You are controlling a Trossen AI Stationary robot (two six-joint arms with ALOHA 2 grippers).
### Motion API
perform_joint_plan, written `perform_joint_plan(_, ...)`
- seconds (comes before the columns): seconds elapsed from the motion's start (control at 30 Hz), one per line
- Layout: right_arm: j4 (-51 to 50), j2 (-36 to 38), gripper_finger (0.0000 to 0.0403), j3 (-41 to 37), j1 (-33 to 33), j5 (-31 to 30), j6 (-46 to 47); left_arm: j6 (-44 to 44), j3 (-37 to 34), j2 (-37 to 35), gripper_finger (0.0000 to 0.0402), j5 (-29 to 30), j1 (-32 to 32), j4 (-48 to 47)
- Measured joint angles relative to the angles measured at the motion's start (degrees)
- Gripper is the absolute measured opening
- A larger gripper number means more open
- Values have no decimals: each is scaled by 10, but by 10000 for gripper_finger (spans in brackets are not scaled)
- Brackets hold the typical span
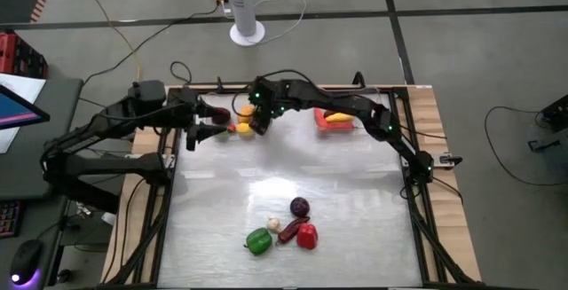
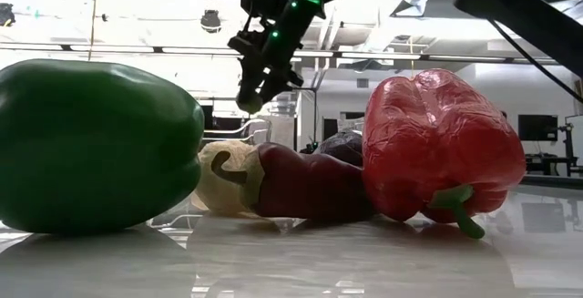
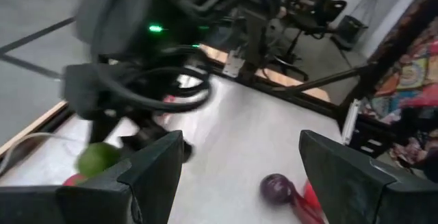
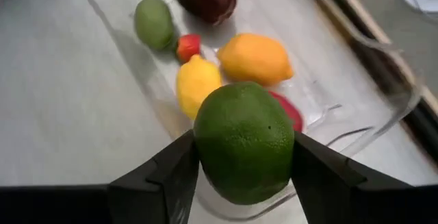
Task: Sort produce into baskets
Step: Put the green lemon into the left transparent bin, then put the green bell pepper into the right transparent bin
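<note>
My right pincer (image 4: 243,183) pinched a green lime (image 4: 244,142) just above the clear basket (image 4: 383,125) of fruit below it, and letting go early risked it bouncing off the lemon (image 4: 197,80) underneath onto the bench

On the tabletop (image 1: 355,210), the near middle holds a cluster: a green pepper (image 1: 258,241), a red pepper (image 1: 307,236), a dark chilli (image 1: 291,231), a pale piece (image 1: 273,224) and a purple round (image 1: 300,207). At the far edge, the right pincer (image 1: 258,121) reaches across over yellow and orange produce (image 1: 243,120), just beside the left pincer (image 1: 202,123). A red and yellow piece (image 1: 335,119) sits under the right arm.
</note>
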State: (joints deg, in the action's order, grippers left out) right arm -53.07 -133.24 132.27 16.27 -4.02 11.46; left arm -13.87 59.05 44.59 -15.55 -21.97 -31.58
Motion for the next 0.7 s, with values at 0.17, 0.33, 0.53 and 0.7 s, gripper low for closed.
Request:
perform_joint_plan(0.17,6,0,268,0,13,2,1,-11,-18,-1,277,29,57,30)
perform_joint_plan(0.33,-12,0,281,3,23,48,4,-35,-62,3,277,61,98,45)
perform_joint_plan(0.53,-155,44,281,17,-1,75,9,-51,-91,-7,277,86,127,37)
perform_joint_plan(0.7,-206,75,281,17,-67,145,-71,-27,-101,-20,277,116,128,36)
